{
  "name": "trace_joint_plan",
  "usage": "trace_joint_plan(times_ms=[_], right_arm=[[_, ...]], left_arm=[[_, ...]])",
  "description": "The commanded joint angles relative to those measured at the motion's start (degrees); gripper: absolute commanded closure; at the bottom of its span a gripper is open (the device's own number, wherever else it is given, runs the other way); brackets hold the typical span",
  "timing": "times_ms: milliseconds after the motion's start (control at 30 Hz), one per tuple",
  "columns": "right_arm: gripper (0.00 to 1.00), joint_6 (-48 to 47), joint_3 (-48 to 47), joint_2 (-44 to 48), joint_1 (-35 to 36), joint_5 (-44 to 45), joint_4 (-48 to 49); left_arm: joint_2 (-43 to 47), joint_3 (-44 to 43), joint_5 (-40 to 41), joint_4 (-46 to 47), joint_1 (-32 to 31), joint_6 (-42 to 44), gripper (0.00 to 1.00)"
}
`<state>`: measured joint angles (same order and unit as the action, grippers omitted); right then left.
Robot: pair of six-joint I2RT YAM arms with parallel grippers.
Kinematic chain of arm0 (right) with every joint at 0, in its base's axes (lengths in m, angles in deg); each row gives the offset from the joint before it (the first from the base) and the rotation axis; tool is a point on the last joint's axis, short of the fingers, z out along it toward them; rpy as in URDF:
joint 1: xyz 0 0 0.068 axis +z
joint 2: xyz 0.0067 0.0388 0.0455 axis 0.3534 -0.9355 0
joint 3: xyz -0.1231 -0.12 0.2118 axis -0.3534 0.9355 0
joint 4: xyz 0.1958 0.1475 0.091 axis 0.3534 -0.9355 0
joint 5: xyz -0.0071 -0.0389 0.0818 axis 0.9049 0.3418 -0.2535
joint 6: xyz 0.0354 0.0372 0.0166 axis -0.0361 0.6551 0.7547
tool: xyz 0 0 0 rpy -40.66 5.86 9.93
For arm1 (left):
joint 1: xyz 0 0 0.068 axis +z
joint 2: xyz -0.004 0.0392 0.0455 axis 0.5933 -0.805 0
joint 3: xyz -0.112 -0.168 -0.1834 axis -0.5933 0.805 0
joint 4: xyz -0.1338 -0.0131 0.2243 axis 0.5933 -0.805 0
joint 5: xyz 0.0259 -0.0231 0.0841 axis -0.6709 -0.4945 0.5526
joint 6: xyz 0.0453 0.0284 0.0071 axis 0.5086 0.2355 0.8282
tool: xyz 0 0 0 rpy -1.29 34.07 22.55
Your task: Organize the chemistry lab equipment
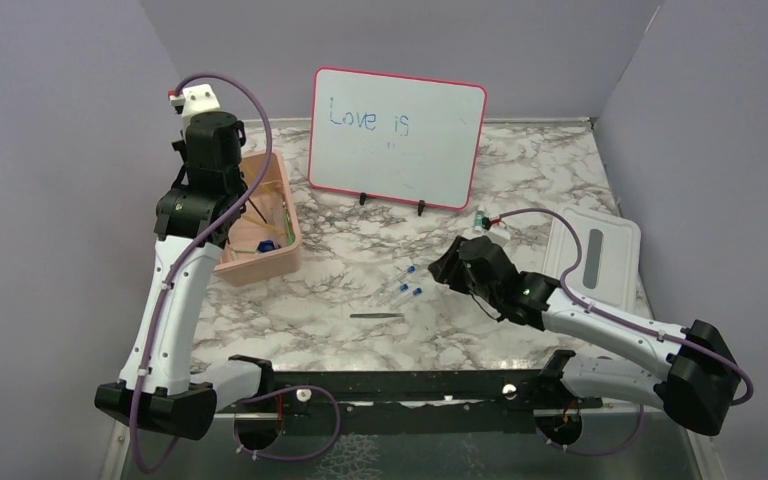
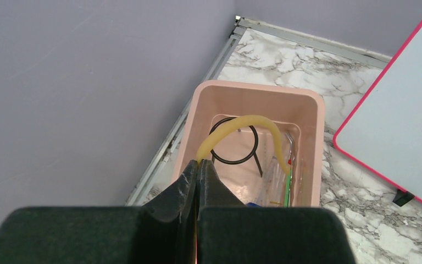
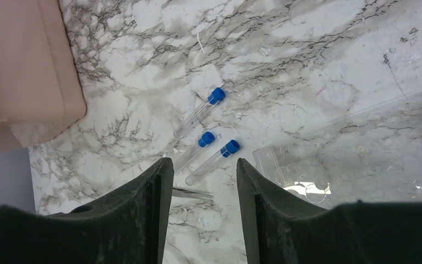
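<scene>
Arms: raised left gripper pinches tan rubber tube over bin; low right gripper spread above tubes.

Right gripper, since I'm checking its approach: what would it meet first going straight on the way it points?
Probably the blue-capped tubes on the table, framed by the open right gripper; depth unclear.

Whiteboard: handwritten blue "Love is"; no other readable text.

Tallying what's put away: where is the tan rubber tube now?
In the left wrist view the tan rubber tube arches over the pink bin at the table's left, one end pinched in the left gripper's shut jaws, the other dipping inside.
</scene>
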<state>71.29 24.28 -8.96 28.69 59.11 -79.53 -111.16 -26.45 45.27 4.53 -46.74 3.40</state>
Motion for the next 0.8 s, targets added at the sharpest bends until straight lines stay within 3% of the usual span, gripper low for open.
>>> trace_joint_plan(times_ms=[0, 567, 767], right_arm=[[0.5, 0.7, -0.9, -0.3, -0.3, -0.5, 1.1], [0.5, 0.8, -0.3, 0.7, -0.3, 0.1, 0.5], [0.5, 0.7, -0.3, 0.5, -0.3, -0.1, 0.5]], left_arm=[[0.8, -1.4, 1.7, 0.7, 0.2, -0.4, 1.0], [-1.2, 12.6, 0.0, 4.8, 0.3, -3.1, 1.0], [-2.8, 21.7, 3.8, 7.5, 0.8, -6.9, 1.0]])
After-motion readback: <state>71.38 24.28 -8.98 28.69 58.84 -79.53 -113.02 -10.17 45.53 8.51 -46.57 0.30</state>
